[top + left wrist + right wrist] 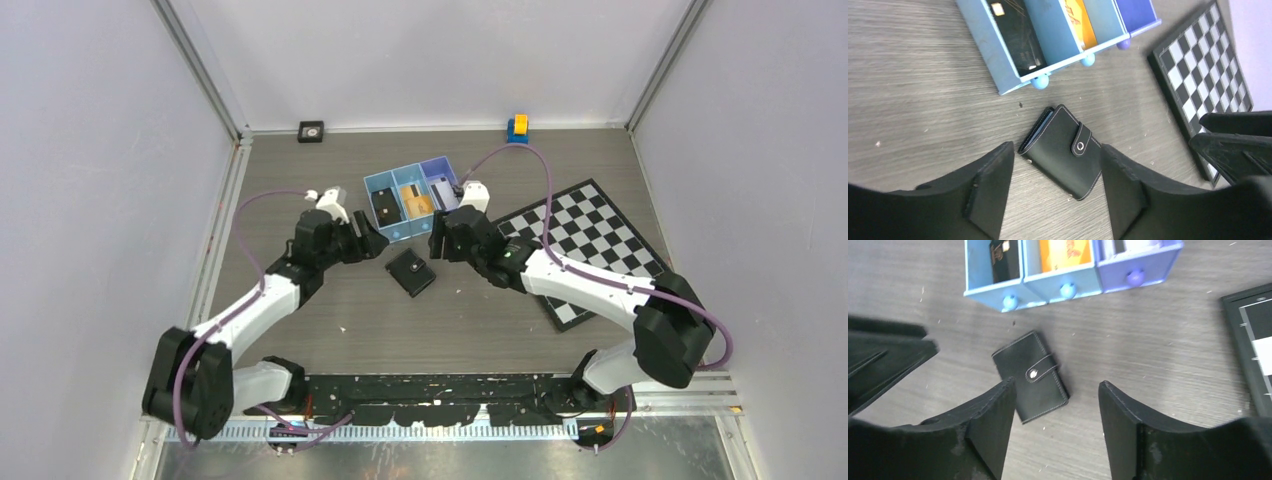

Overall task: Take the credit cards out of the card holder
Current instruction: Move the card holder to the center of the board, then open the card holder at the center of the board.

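Left gripper point(372, 243) spread, empty. Just right of it, the small black bifold card holder point(412, 271) lies shut, strap snapped. Right gripper point(438, 246) spread, empty. Beyond them, the blue three-compartment plastic tray point(985, 290) holds a dark card point(1005, 262), an orange-gold card point(1065, 250) and a pale card point(1143, 245).

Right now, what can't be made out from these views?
- Inside of the small black stitched bifold wallet: snapped shut in all views, so any cards inside are hidden.
- Blue three-compartment plastic tray: far end cut off by the top edge in both wrist views.
- Print on the orange card in it: too small in the top view.
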Controlling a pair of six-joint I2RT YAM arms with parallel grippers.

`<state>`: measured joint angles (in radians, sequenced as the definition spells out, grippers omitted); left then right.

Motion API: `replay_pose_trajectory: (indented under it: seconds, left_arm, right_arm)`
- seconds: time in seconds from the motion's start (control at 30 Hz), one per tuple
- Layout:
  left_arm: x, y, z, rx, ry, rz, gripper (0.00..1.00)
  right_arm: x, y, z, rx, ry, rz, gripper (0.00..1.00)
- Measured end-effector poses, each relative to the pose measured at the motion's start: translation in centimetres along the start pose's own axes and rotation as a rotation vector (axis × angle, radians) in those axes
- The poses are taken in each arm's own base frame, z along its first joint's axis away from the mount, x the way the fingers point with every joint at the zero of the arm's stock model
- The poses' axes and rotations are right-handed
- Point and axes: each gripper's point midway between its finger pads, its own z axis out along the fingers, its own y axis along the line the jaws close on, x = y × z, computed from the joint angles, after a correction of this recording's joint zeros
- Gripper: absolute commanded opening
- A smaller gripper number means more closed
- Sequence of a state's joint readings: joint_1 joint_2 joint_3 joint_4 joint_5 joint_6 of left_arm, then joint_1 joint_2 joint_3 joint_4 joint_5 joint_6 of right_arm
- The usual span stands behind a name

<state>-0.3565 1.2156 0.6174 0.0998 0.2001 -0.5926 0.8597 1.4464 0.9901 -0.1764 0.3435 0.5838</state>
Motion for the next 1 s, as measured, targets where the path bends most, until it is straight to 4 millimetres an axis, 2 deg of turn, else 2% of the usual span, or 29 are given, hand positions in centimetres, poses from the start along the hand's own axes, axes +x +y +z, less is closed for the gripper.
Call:
replay_pose_trajectory:
  seconds: [0.03, 0.07, 0.13, 0.17, 0.2, 0.33, 0.43, 0.5, 0.63, 0.8, 1.0]
  left_arm:
    - [-0.3, 0.2, -0.6, -0.013, -0.025, 0.004, 0.94]
    - [-0.5, 0.4, -1.2, -0.026, -0.051, 0.004, 0.99]
    - [-0.7, 0.9, -2.2, -0.051, -0.099, -0.013, 1.0]
    - [-0.6, 1.3, -2.7, -0.067, -0.123, -0.033, 1.0]
    - [-0.4, 1.8, -3.0, -0.082, -0.141, -0.062, 1.0]
    - [3.0, 3.9, -2.8, -0.119, -0.124, -0.18, 0.91]
    - [5.4, 4.7, -1.8, -0.149, -0.032, -0.236, 0.76]
    - [5.7, 4.4, -0.9, -0.145, 0.013, -0.26, 0.69]
    - [6.0, 3.4, 0.9, -0.1, 0.074, -0.291, 0.65]
    - [8.1, 3.5, 2.2, -0.085, 0.167, -0.324, 0.58]
    - [7.8, 2.6, 3.7, -0.045, 0.206, -0.323, 0.55]
  right_arm:
    - [-0.6, -0.3, -0.1, 0.021, -0.027, 0.001, 0.76]
    - [-1.0, -0.6, 0.0, 0.037, -0.047, 0.001, 0.83]
    - [-1.9, -0.9, 0.2, 0.057, -0.102, 0.015, 0.99]
    - [-2.1, -1.1, 0.4, 0.063, -0.125, 0.026, 1.0]
    - [-2.2, -1.2, 0.6, 0.066, -0.14, 0.036, 0.99]
    - [-0.8, -0.9, 2.0, 0.039, -0.112, 0.02, 0.82]
    - [1.6, -0.7, 3.6, 0.018, -0.041, -0.024, 0.73]
    - [3.1, -0.8, 4.4, 0.013, 0.006, -0.051, 0.72]
    - [5.3, -0.8, 5.4, -0.003, 0.073, -0.077, 0.7]
    - [6.7, -0.5, 6.5, -0.03, 0.132, -0.077, 0.72]
    - [7.8, -0.1, 7.5, -0.069, 0.192, -0.07, 0.67]
